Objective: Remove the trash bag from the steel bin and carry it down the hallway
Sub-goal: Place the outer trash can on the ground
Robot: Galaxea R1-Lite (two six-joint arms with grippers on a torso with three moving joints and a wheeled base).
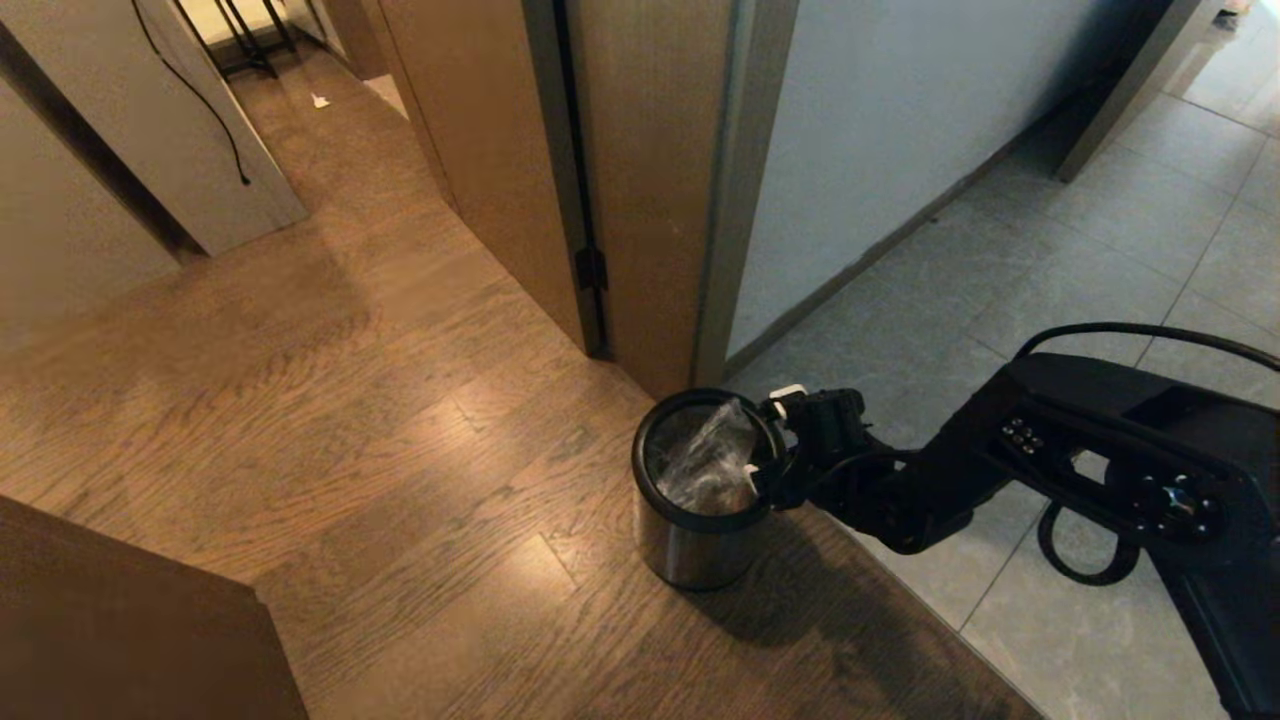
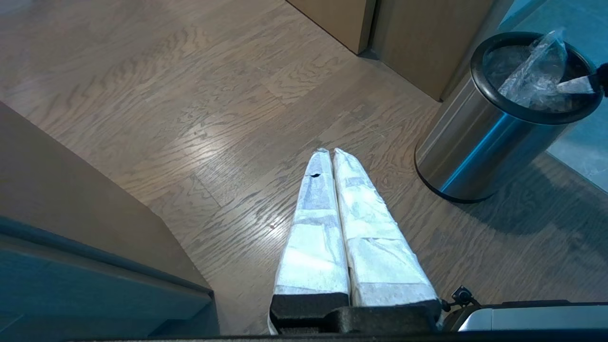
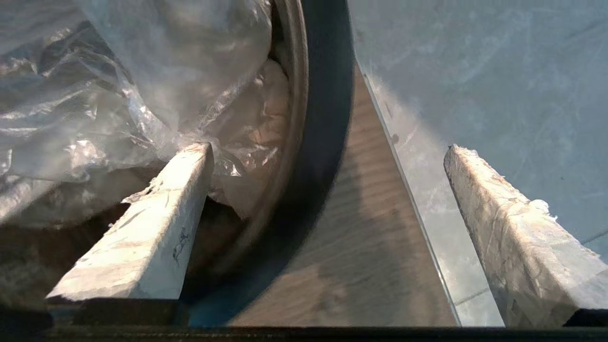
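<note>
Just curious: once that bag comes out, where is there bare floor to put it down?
Wood floor on the robot's left of the shiny steel bin lies bare; so do the grey tiles. Crowded: the bin's mouth, where the clear crinkly trash bag meets the open right gripper.

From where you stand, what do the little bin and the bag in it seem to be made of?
The steel bin looks like brushed stainless steel with soft, blurred reflections and a black rim, possibly plastic. The trash bag seems thin clear plastic film, crinkled and glinting.
</note>
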